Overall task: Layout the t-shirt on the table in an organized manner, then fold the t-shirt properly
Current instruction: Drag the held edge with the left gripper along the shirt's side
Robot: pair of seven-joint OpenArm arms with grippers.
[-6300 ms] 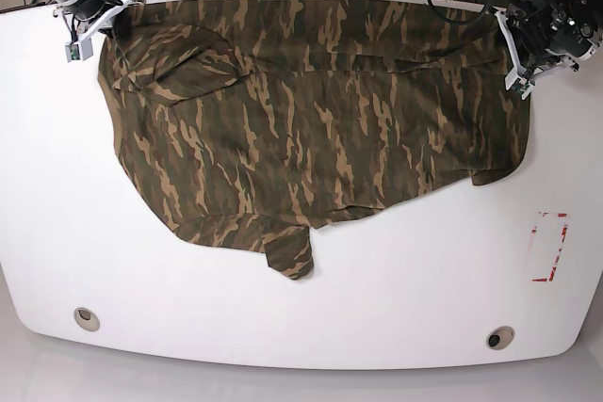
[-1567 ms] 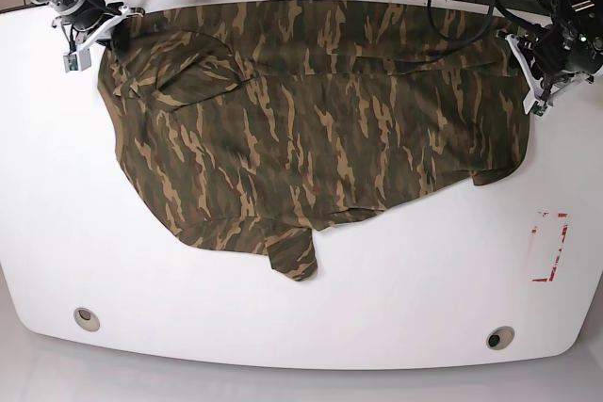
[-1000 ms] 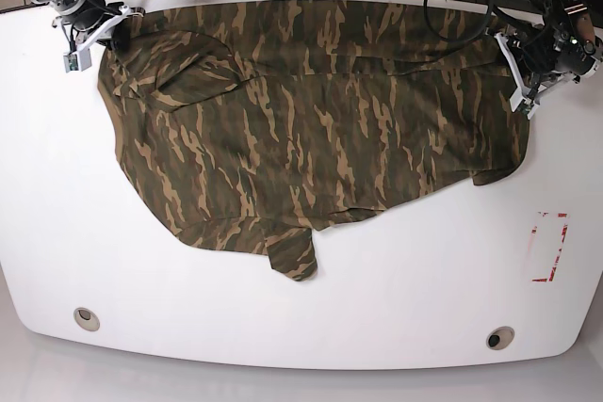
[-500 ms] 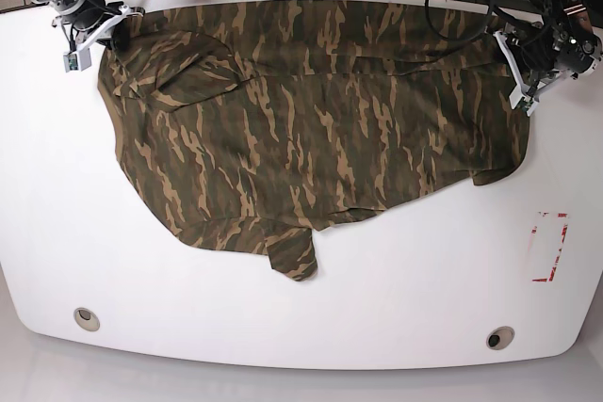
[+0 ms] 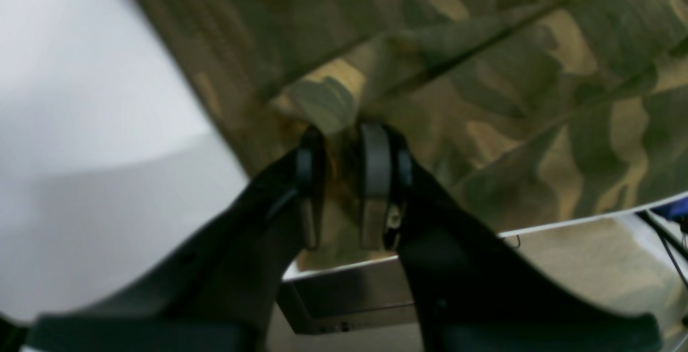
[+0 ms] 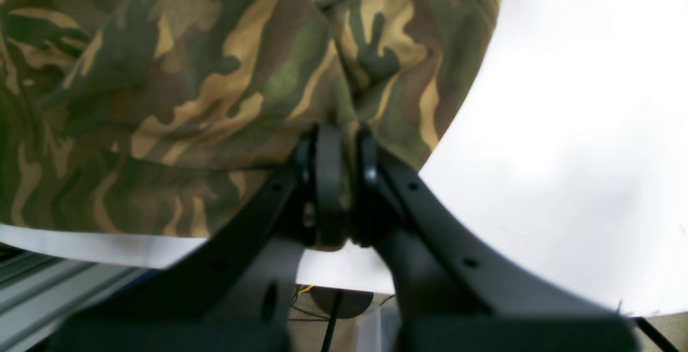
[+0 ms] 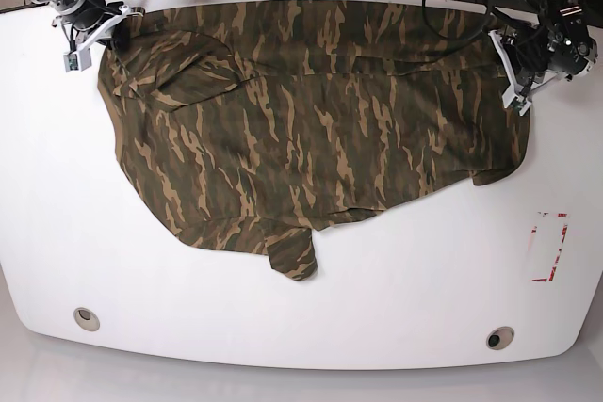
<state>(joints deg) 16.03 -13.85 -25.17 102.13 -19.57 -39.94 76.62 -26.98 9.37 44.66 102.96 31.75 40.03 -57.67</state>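
The left gripper (image 5: 344, 142) is seen at the far corner of the soft camouflage t-shirt (image 7: 311, 120), on the side of the shirt nearest the red-and-white tape mark (image 7: 549, 247). In the left wrist view its two dark fingers (image 5: 374, 180) are nearly together, and a small fold of the shirt's edge sits between the grey pads. The cloth seems to be pinched there, though the picture is blurry and the grip cannot be called sure.

The right gripper (image 6: 344, 142) is found at the other far corner of the t-shirt, the one farthest from the tape mark. Its jaws are clenched, and a bunch of cloth is squeezed between them, close to the shirt's rounded edge.

The t-shirt is spread flat over the far half of the big glossy white table (image 7: 113, 261). It is printed in olive, brown and tan streaks. Its far edge runs along the far rim of the table. A small flap (image 7: 292, 253) sticks out from the near edge of the shirt, toward the middle of the table. A fold is raised in the cloth near the right gripper.

Two small round holes (image 7: 86, 316) are set in the table on the near side of the shirt, well apart from it. The tape mark lies beside the shirt's corner, not touching it.
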